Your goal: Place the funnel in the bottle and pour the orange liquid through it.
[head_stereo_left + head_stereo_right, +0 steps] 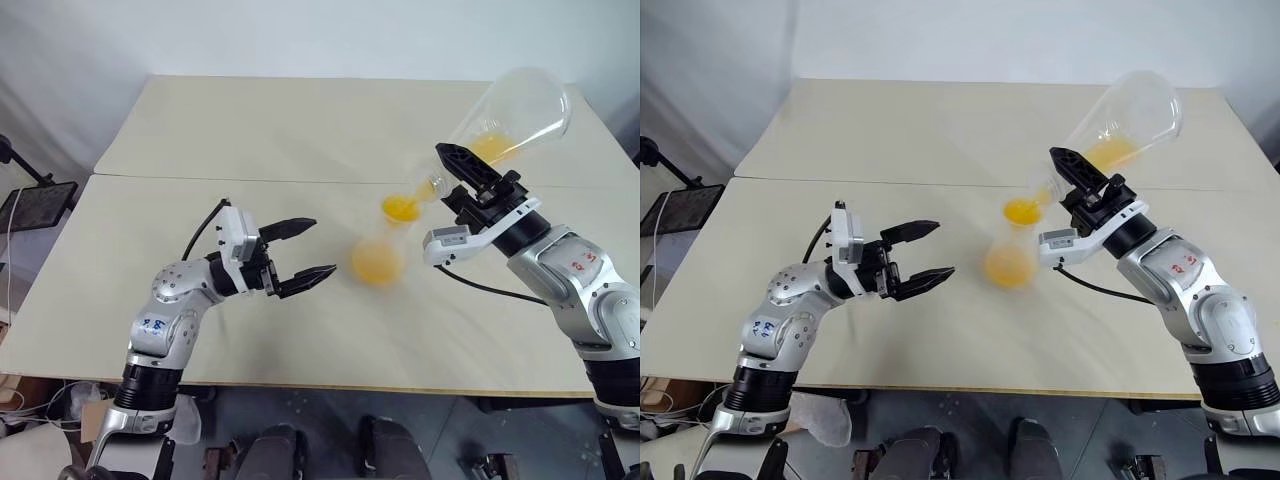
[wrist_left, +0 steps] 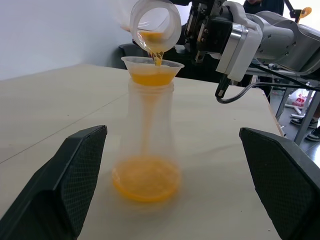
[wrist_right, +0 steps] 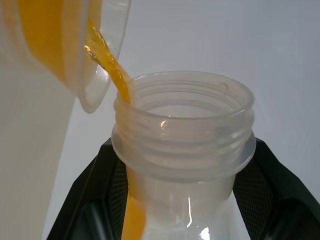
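Hovering wide open and empty just left of the bottle (image 1: 377,258), the left end effector (image 1: 302,256) waits above the pale worktop (image 1: 300,130). The bottle stands mid-worktop with the funnel (image 2: 152,68) seated in its neck and orange liquid (image 2: 146,180) pooled at its base. Farther right, the right end effector (image 1: 470,180), clamped on a clear flask (image 1: 512,115), tips it so liquid streams into the funnel.

The right gripper's fingers (image 3: 280,190) show plainly on both sides of the neck of the tilted flask (image 3: 185,150), whose body runs off the right wrist view's edge. The left gripper's fingertips (image 2: 75,175) are in full view. The funnel's (image 2: 152,70) stem is lost inside the frosted bottle (image 2: 147,130).
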Robot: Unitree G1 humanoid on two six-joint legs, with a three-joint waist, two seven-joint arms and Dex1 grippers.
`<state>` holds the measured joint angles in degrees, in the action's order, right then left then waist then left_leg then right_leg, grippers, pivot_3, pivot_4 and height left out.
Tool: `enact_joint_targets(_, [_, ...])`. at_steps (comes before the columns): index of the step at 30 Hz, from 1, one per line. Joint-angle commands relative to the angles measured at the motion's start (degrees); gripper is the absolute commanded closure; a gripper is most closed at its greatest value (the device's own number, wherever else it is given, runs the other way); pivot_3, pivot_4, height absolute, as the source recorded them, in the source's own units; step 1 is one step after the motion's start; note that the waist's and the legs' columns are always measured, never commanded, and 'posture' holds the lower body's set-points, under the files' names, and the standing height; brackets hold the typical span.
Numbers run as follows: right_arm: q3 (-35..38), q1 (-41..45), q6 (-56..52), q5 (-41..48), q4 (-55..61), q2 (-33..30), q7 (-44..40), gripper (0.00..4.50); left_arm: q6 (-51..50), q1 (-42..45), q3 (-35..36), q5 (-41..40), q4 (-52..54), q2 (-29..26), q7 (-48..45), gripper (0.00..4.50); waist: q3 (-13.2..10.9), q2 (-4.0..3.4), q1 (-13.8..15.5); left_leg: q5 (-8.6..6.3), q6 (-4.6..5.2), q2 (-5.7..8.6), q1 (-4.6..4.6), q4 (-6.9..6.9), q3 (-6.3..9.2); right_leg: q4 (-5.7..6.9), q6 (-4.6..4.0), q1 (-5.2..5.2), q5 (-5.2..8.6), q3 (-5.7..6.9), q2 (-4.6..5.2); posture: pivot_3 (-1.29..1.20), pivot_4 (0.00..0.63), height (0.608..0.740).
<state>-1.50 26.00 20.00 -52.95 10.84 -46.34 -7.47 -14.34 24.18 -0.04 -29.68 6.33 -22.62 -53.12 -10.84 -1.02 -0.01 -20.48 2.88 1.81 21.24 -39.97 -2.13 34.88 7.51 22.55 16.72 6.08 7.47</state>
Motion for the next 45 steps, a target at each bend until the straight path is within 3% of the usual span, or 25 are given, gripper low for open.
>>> enact_joint_targets(1, [1.46, 1.46, -0.24, 0.13, 0.76, -1.26, 1.21, 2.07, 0.62, 0.73, 0.21, -0.24, 1.76, 0.17, 0.17, 0.0, 0.0, 0.0, 0.01, 0.0, 0.0, 0.0, 0.0, 0.0, 0.0, 0.0, 0.0, 0.0, 0.0, 0.0, 0.0, 0.0, 0.15, 0.74])
enact_joint_targets(45, [-0.25, 2.79, 1.67, -1.68, 0.04, -1.08, 3.27, 2.07, 1.84, 0.81, 0.49, 0.32, 1.75, 1.05, 1.32, 0.0, 0.0, 0.0, 0.0, 0.0, -0.01, 0.0, 0.0, 0.0, 0.0, 0.0, 0.0, 0.0, 0.0, 0.0, 0.0, 0.0, 0.15, 0.74])
